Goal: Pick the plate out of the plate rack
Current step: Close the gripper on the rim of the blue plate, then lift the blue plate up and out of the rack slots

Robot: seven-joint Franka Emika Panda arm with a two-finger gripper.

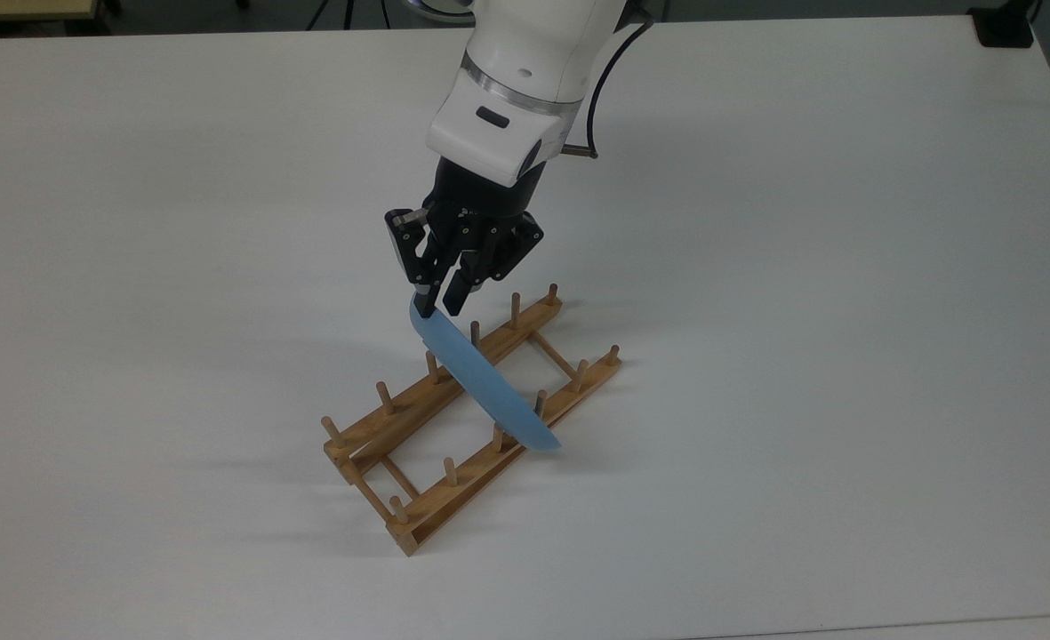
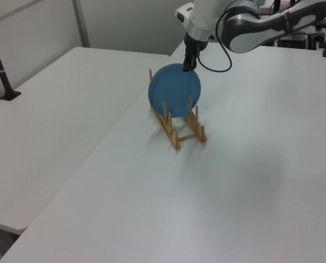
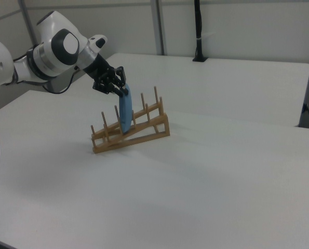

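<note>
White tabletop (image 1: 800,267): my gripper (image 1: 436,307) pinches stiff, probably slippery plate (image 1: 480,378) by top rim in plate rack (image 1: 418,524).

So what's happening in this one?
A single robot arm is working on a blue plate that stands on edge between the pegs of a wooden plate rack on a white table. The gripper has its fingers straddling the plate's top rim, one on each side, closed or nearly closed on it. The plate sits in the rack, not yet lifted out.
</note>
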